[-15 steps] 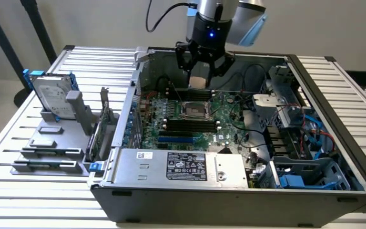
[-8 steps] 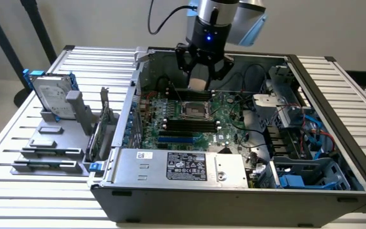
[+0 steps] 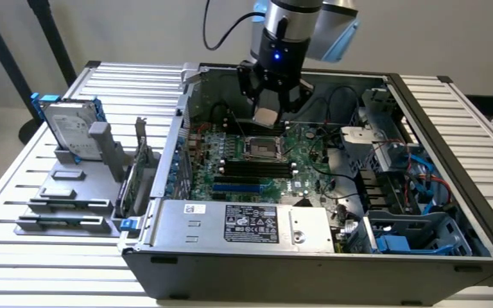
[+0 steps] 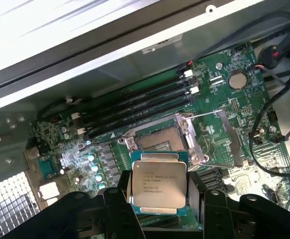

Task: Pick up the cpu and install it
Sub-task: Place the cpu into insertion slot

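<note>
Silver and shiny, the cpu (image 4: pixel 158 183) is held by its sides in the gripper (image 3: pixel 266 117). It hangs just above the open socket (image 3: pixel 262 149) on the green board (image 3: pixel 307 174) inside the computer case (image 3: pixel 229 273). The pick-up is done. The cpu is not in the socket yet.

**The cpu (image 4: pixel 158 183) gripped above the board**

The cpu was a small, flat, square chip with a shiny silver metal top carrying fine printed text, edged by a thin darker green rim. It was clamped by two opposite edges in the end effector (image 4: pixel 159 199), top side facing the wrist camera. In the exterior view the cpu (image 3: pixel 266 116) hung clear of the motherboard (image 3: pixel 302 179), near the empty socket (image 3: pixel 262 149).
</note>
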Robot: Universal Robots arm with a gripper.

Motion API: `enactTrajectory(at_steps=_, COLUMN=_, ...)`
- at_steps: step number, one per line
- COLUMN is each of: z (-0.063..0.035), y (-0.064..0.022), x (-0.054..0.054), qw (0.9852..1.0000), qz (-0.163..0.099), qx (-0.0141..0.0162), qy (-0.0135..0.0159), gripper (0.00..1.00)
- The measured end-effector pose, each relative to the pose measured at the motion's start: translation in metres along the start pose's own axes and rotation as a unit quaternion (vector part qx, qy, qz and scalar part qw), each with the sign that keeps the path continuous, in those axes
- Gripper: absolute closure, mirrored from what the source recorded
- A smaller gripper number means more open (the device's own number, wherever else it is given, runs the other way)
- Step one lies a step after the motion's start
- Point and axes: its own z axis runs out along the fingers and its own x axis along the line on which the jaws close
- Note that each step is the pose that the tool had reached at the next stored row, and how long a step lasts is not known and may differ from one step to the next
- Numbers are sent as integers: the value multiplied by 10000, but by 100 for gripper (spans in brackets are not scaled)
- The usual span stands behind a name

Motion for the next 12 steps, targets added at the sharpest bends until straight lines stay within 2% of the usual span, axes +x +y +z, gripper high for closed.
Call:
enactTrajectory(at_steps=3, z=34, y=-1, x=-3, qw=9996, qz=269, qx=-25, qy=-4, gripper=45)
enactTrajectory(at_steps=6, z=68, y=-1, x=-6, qw=9985, qz=545, qx=-51, qy=-8, gripper=45)
enactTrajectory(at_steps=9, z=102, y=-2, x=-9, qw=9967, qz=814, qx=-76, qy=-12, gripper=45)
enactTrajectory(at_steps=12, z=137, y=-2, x=-12, qw=9941, qz=1084, qx=-102, qy=-16, gripper=45)
